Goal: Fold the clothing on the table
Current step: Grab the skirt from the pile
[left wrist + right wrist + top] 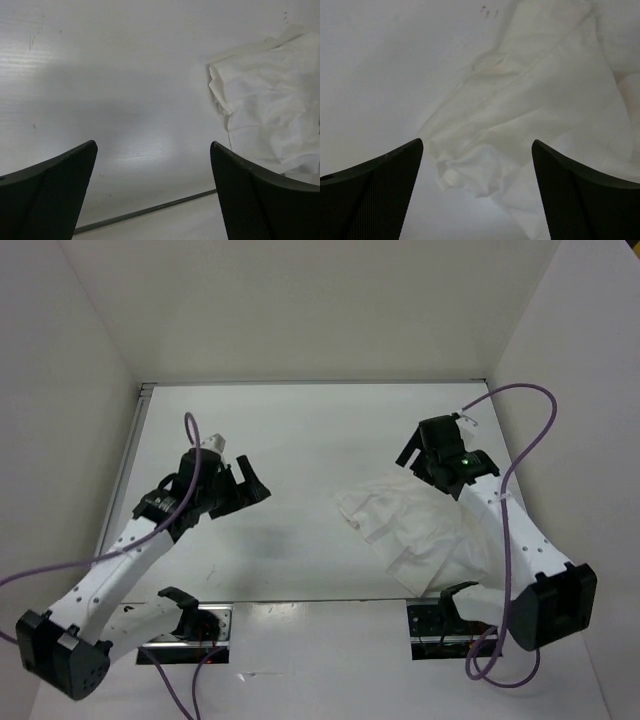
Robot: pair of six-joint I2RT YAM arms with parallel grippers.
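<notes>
Wrinkled clothing (415,535) lies on the table (300,430) below the gaping right pincer (476,144).

The clothing (420,535) is plain white with faint parallel creases. The bench (300,430) is glossy white with a thin grey edge. The left arm (110,575) and right arm (515,535) are white with black joints, trailing 2 purple cables (530,389). The left pincer (153,144) and right pincer (476,142) are black, finely mesh-dotted.

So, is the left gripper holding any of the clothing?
No, the left gripper stands open over the table, and the clothing lies apart to its right, touched by neither finger.
</notes>
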